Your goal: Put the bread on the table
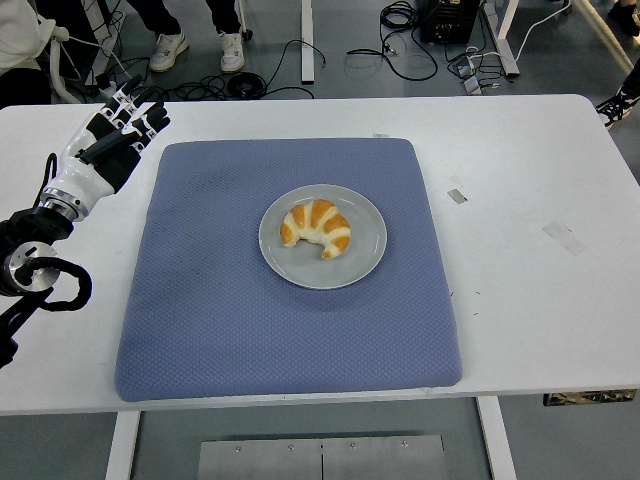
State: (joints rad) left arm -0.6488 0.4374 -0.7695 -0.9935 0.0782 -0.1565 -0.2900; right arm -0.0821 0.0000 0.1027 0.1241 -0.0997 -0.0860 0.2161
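1. The white-and-black five-fingered left hand (112, 135) shows white shell plates over black jointed fingers.
2. Behind it sits a silver metal wrist ring (62, 202).
3. Then comes the black forearm (25, 240), carrying a round silver-faced joint.
4. Black cables (55, 290) loop beside the arm.

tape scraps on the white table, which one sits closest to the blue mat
The small grey tape scrap just right of the blue quilted mat. The larger pale tape strip lies farther right, toward the edge of the white table.
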